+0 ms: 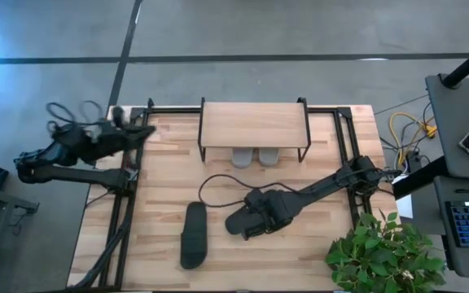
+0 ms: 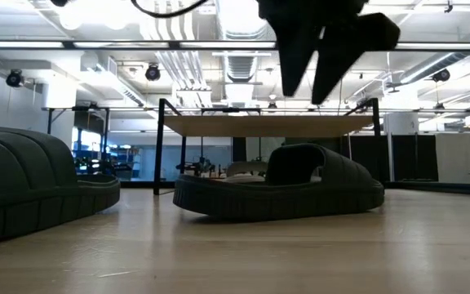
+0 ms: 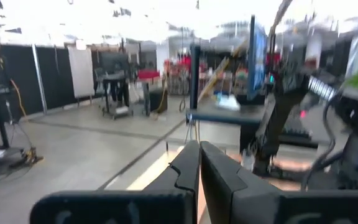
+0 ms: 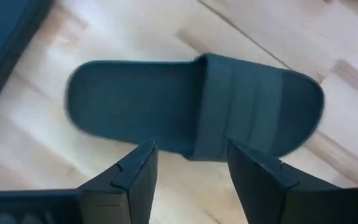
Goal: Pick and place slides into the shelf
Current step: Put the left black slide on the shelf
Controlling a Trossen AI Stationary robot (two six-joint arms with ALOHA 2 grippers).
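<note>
One black slide point(image 4: 191, 106) lies sole-down on the table, near the middle point(image 1: 241, 221) point(image 2: 280, 192). My right gripper point(image 4: 191, 165) hovers open above it point(image 2: 321, 49), fingers pointing down over the strap's edge, well clear of it. A second black slide point(image 1: 194, 234) point(image 2: 31, 192) lies to its left, and its edge shows in the right wrist view point(image 4: 5, 31). Two light grey slides point(image 1: 255, 156) sit side by side under the shelf point(image 1: 252, 126) point(image 2: 259, 125). My left gripper point(image 3: 197, 168) waits shut at the table's far left corner point(image 1: 141, 130).
A black cable point(image 1: 218, 183) loops over the table between the shelf and the right arm. A potted plant point(image 1: 385, 252) stands at the near right corner. Black frame rails point(image 1: 124, 220) run along the table's left and right sides. Bare wood lies in front of the shelf.
</note>
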